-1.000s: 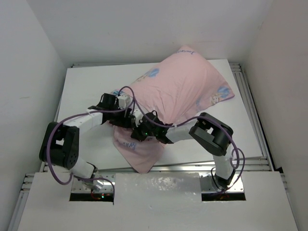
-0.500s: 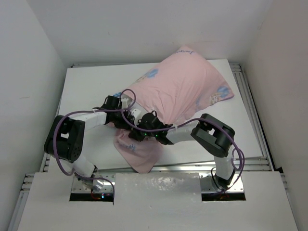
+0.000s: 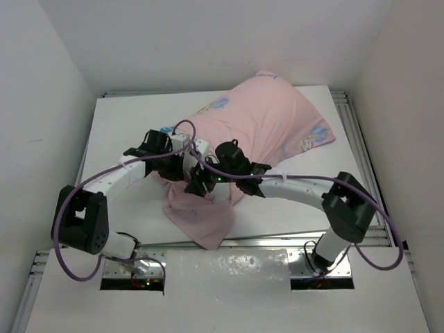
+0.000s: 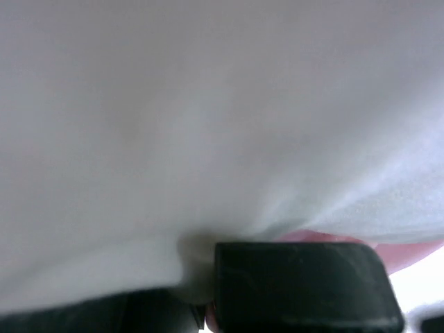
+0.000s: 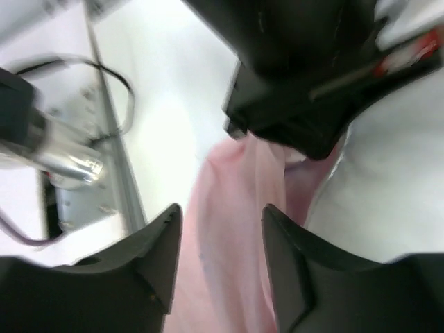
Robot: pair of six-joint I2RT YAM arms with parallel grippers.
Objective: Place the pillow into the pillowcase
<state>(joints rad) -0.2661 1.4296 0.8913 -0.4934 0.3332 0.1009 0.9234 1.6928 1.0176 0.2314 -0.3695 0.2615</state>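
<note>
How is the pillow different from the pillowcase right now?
The pillow is plain white; the pillowcase is pale pink with small prints. The pillow is plump and mostly hidden; the pillowcase wraps it, and its near end lies flat and limp. Both are soft cloth, lying on the table.

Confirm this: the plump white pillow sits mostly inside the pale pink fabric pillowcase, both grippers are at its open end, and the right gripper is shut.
No: the right gripper is open, fingers apart, as the right wrist view shows. The plump white pillow does sit mostly inside the pale pink fabric pillowcase, left gripper also at its open end.
</note>
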